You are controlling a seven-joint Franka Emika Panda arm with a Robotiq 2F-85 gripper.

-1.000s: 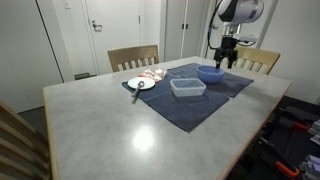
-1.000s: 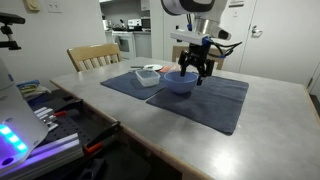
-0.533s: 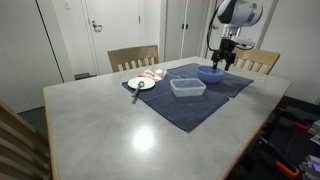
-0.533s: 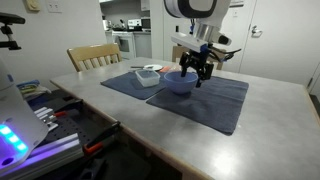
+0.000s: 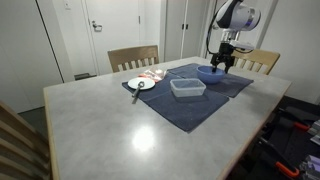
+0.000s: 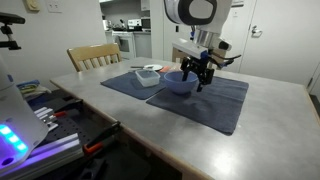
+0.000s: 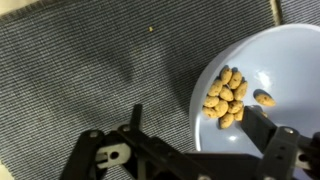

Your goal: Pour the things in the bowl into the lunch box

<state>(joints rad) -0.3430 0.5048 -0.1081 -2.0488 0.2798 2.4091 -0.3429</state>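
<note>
Gripper (image 7: 192,112) spread wide, pinching nothing, low over edge of bowl (image 7: 270,60). Wrist view: one finger (image 7: 135,118) over dark cloth (image 7: 80,70) outside bowl, other over bowl's inside, so rim runs between jaws (looks lined up for straight drop and pinch on wall). Nuts (image 7: 227,97) heaped inside, near that rim. Lunch box (image 5: 187,87) on other cloth, just beside bowl, on side away from gripper. Likely tip direction: across bowl, away from gripped edge.
</note>
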